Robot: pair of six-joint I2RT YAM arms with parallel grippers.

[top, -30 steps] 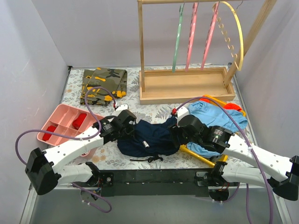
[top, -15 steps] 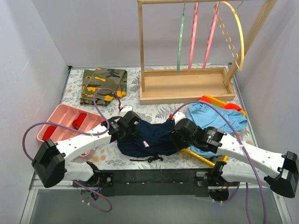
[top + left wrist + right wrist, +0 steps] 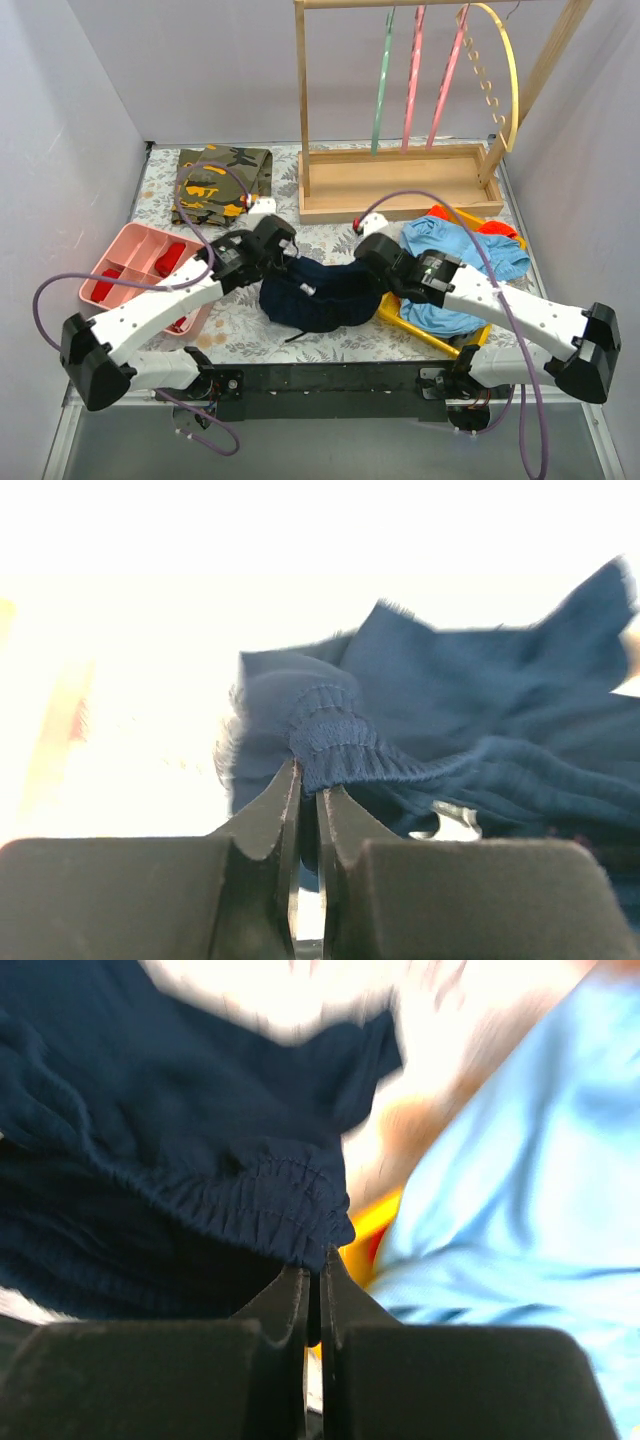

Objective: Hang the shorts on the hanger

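Note:
The dark navy shorts (image 3: 320,295) hang bunched between my two arms at the table's middle. My left gripper (image 3: 285,258) is shut on the left end of the elastic waistband; in the left wrist view the gripper (image 3: 308,775) pinches the ribbed band of the shorts (image 3: 480,710). My right gripper (image 3: 366,262) is shut on the right end; in the right wrist view the gripper (image 3: 320,1260) nips the waistband of the shorts (image 3: 150,1160). The pale green hanger (image 3: 381,80) hangs from the wooden rack at the back, well apart from both grippers.
The wooden rack (image 3: 400,190) also carries two pink hangers (image 3: 412,80) and a yellow hanger (image 3: 511,90). A light blue garment (image 3: 470,255) lies on a yellow tray (image 3: 440,338) at right. A pink tray (image 3: 125,262) sits at left, a camouflage garment (image 3: 222,183) at back left.
Both grippers have shut on the shorts' waistband. Both arms have moved slightly toward the rack, and the shorts have bunched up between them.

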